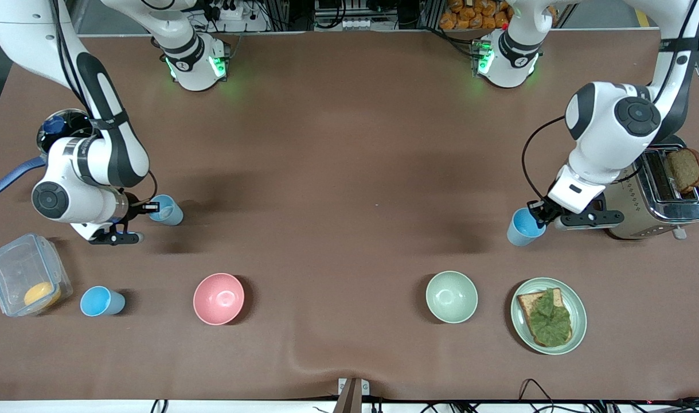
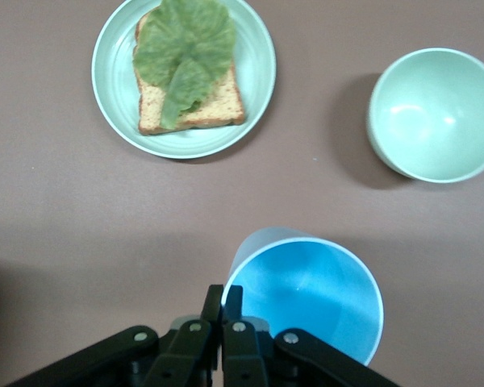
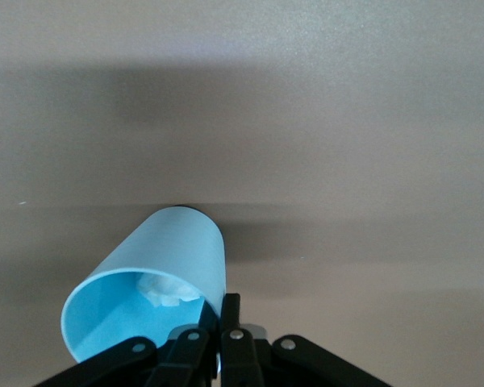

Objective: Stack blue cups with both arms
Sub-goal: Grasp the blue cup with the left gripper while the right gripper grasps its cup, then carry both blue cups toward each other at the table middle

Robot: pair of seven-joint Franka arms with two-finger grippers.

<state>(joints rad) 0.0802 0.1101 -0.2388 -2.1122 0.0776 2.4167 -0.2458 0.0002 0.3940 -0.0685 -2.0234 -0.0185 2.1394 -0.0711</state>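
Note:
My left gripper (image 1: 537,215) is shut on the rim of a blue cup (image 1: 523,227), one finger inside and one outside, next to the toaster. In the left wrist view the gripper (image 2: 224,301) pinches that cup (image 2: 306,294), whose mouth is open and empty. My right gripper (image 1: 151,207) is shut on the rim of a second blue cup (image 1: 167,210), held tilted low over the table at the right arm's end. In the right wrist view the gripper (image 3: 223,310) grips that cup (image 3: 157,274), which has something white inside. A third blue cup (image 1: 101,301) stands alone nearer the front camera.
A pink bowl (image 1: 218,298) and a pale green bowl (image 1: 451,296) sit near the front edge. A plate (image 1: 578,312) holds bread with lettuce. A toaster (image 1: 659,198) holds a slice. A clear box (image 1: 25,275) and a blue-handled pan (image 1: 57,129) are at the right arm's end.

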